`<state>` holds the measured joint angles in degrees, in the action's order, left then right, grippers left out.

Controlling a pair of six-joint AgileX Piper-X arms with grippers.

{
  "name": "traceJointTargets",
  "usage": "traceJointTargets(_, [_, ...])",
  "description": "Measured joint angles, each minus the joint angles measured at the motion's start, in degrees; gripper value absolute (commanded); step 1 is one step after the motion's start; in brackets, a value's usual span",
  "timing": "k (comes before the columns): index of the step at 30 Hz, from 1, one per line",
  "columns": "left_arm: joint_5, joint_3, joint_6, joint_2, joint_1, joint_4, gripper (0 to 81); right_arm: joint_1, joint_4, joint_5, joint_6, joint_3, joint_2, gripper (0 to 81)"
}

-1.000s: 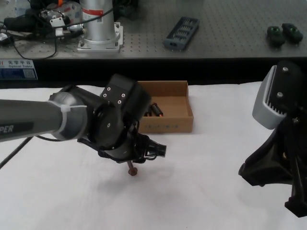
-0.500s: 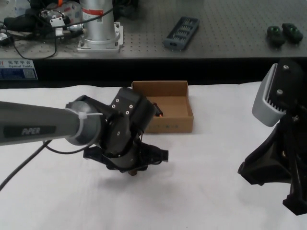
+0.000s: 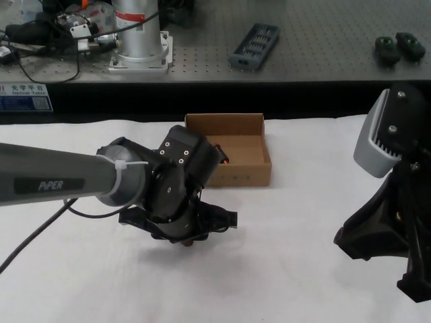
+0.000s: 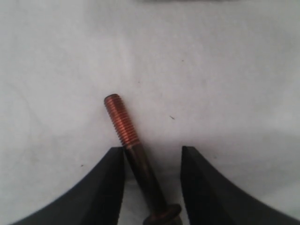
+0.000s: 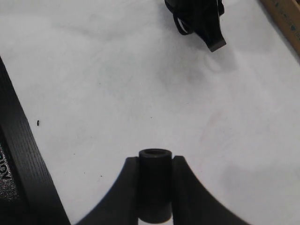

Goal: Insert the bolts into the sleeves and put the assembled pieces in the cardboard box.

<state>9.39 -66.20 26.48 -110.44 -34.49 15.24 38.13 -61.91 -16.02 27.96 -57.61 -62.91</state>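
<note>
L jaws dropped astride bolt [image 4: 139, 161]; R wrist cam shows sleeve [image 5: 155, 185] gripped

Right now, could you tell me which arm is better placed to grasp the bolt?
Left. The left tool, open, straddles the bolt lying on the cloth, while the right tool is shut on a sleeve.

- We find white lettering [image 3: 50, 184] along the grey forearm of the left arm [image 3: 94, 176].
- We find a blue-and-white label [image 3: 25, 97] on the far counter's [image 3: 303, 40] front edge, its small print too fine to make out.
</note>
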Motion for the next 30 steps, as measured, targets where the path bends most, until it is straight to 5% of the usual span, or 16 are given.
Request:
traceJointTargets(7, [1.06, -0.13, 0.10, -0.21, 0.00, 0.00, 0.4, 0.00, 0.00, 0.00, 0.00, 0.00, 0.00, 2.5])
traceJointTargets(18, [-2.99, -0.20, -3.94, -0.07, 0.25, -0.03, 0.6, 0.00, -0.11, 0.00, 0.00, 0.00, 0.00, 2.5])
traceJointTargets(23, [-6.19, -0.20, -25.65, 1.15, 0.25, 1.87, 0.6, 0.00, -0.38, 0.00, 0.00, 0.00, 0.00, 2.5])
traceJointTargets(30, [-12.92, -0.20, -82.64, 5.78, 0.26, 10.11, 0.6, 0.00, -0.38, 0.00, 1.18, 0.00, 0.00, 2.5])
